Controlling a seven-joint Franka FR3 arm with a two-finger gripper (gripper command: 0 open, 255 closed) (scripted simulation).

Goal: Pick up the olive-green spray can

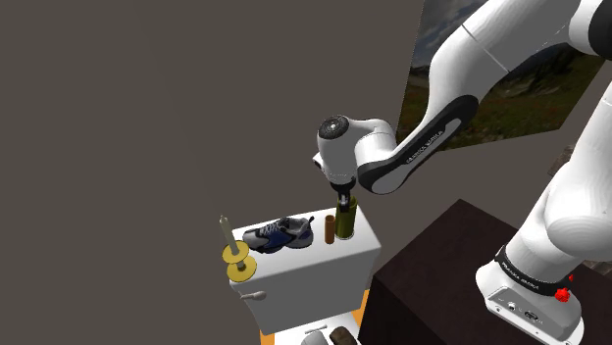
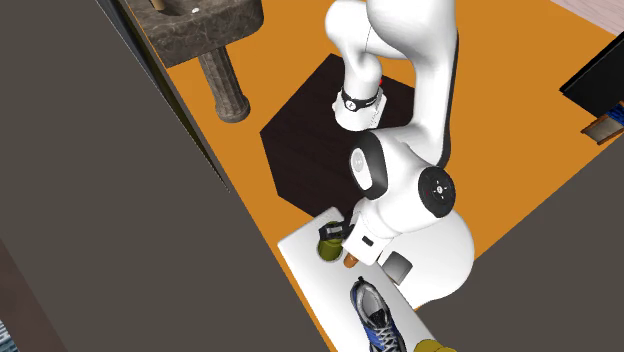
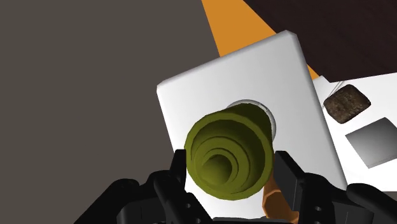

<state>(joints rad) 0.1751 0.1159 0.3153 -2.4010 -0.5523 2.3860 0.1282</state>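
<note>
Wrist view: olive-green spray can (image 3: 229, 153) seen end-on, its top a set of stepped concentric rings, matte. It stands upright on the white desk (image 3: 254, 70), a plain smooth block with rounded corners, near one end. Claw (image 3: 230, 162) clenched on the can: one black finger (image 3: 177, 173) pressed to each side of the round body. A pale ring shows on the desk around the can's base.

Shoulder view: claw (image 1: 344, 204) points straight down onto the top of the can (image 1: 345, 225), which sits at the desk's (image 1: 314, 279) right end. Just beside the can, a short brown cylinder (image 1: 330, 229), upright, apart from it. Next along, a grey-and-blue laced shoe (image 1: 280, 235). At the left end, a yellow candle holder (image 1: 235, 257), two flat discs with a cream stick rising from them.

Second exterior view: desk (image 2: 310, 250) stands on a flat orange floor (image 2: 520, 150); shoe (image 2: 375, 315) lies past the arm's white wrist.
</note>
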